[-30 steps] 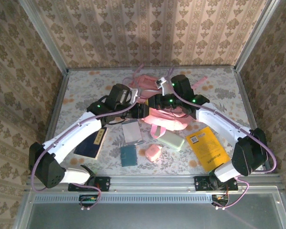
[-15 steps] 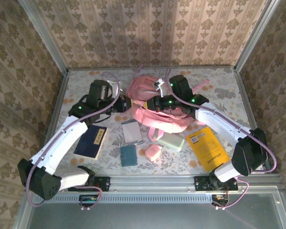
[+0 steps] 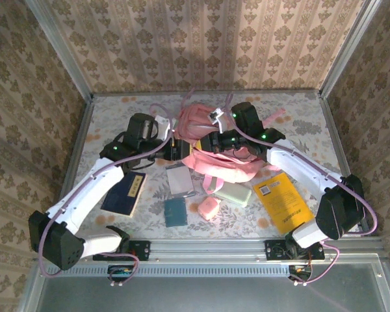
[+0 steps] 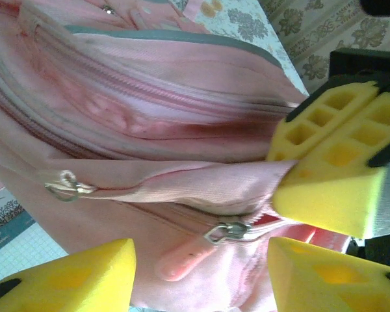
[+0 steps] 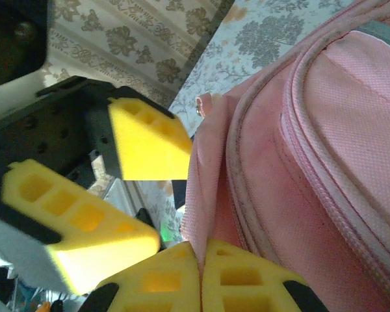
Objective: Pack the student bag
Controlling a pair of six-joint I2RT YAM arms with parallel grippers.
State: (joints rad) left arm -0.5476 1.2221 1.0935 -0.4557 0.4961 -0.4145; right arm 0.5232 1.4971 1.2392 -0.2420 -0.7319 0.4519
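**A:** The left jaws are released: their yellow pads (image 4: 84,273) stand apart on either side of a zipper pull (image 4: 182,260) and are closed on nothing. The right jaws are clenched on a fold of the student bag (image 4: 149,97), just beside a zipper line.

**B:** And where does the bag lie?

**A:** Around the middle of the worktop (image 3: 299,117), nearer the far edge than the near one, slumped between the two wrists.

**B:** How do you expect it to handle?

**A:** Soft and floppy, I'd judge. It is woven cloth that creases and sags, and no frame shows. It is probably light while unfilled. It won't break, but it won't keep its shape either, so tugging one spot will likely drag the rest along.

**B:** So where should it be gripped?

**A:** On a seam, the piped rim or a strap, where the cloth is doubled and the foam can bite. The pull tab is small and smooth, so it may slip unless it is pinched squarely. With the right side anchoring one lip, the left would do best to take the tab or the opposite lip.
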